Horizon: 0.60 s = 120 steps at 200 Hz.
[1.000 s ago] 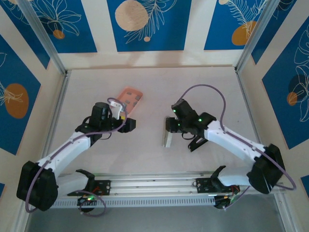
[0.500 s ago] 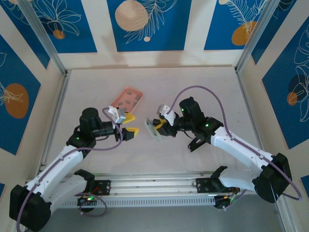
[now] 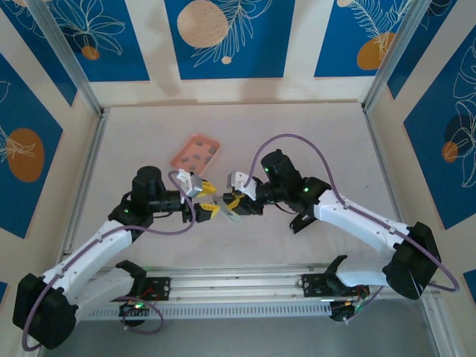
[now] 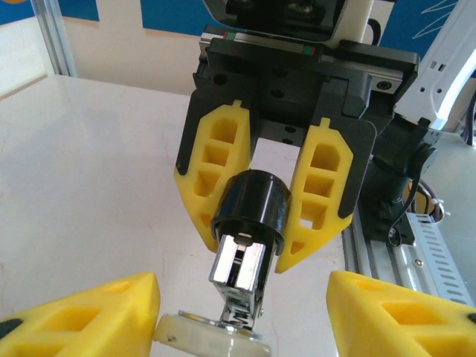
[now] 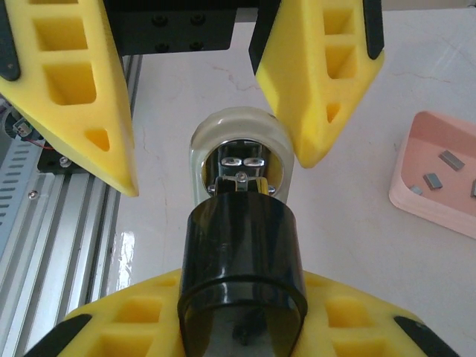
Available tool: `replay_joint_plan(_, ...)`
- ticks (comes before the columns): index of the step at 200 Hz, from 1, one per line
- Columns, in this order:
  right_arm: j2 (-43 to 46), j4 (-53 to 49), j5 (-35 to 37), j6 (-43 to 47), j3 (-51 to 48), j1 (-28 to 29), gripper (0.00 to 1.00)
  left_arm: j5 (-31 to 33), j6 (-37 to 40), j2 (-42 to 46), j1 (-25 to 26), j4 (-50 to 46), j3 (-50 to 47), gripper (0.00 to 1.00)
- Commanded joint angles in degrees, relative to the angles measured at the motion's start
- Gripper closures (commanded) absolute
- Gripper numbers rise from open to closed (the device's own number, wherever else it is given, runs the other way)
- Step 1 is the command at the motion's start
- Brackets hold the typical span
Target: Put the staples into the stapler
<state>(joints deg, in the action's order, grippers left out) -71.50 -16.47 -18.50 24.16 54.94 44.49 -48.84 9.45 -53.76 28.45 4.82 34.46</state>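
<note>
My right gripper (image 3: 238, 201) holds the stapler (image 3: 231, 213) off the table, shut on its black top arm (image 5: 242, 260). The silver metal bar (image 4: 239, 269) and pale base (image 4: 216, 335) point toward my left gripper (image 3: 207, 202). That gripper is open; its yellow fingers (image 5: 71, 97) straddle the stapler's base end, and one finger looks to be touching the base. The salmon-pink tray (image 3: 196, 151) lies on the table behind them, with small dark grey staples (image 5: 450, 160) inside.
An aluminium rail (image 3: 238, 282) runs along the near edge by the arm bases. Metal posts and patterned walls (image 3: 223, 37) close off the white table on three sides. A purple cable (image 3: 297, 137) loops above the right arm.
The right gripper lifted the stapler off the table and carried it left. The left arm swung toward it, and its open fingers now sit around the stapler's base end.
</note>
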Motion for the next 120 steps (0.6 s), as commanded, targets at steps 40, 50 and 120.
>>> replay_joint_plan(40, -1.6, 1.6, -4.7, 2.5, 4.8, 0.4, 1.0, 0.2, 4.9, 0.5, 1.4, -6.0, 1.4, 0.52)
replay_joint_plan(50, -1.7, 1.5, -4.6, 2.8, 5.0, 0.4, 1.0, 1.0, 5.0, 0.7, 1.4, -6.1, 1.3, 0.55)
replay_joint_plan(120, 2.5, 2.3, -4.8, 1.6, 4.1, -1.3, 1.0, 12.2, 4.7, 3.6, 1.4, -6.8, -2.0, 0.67)
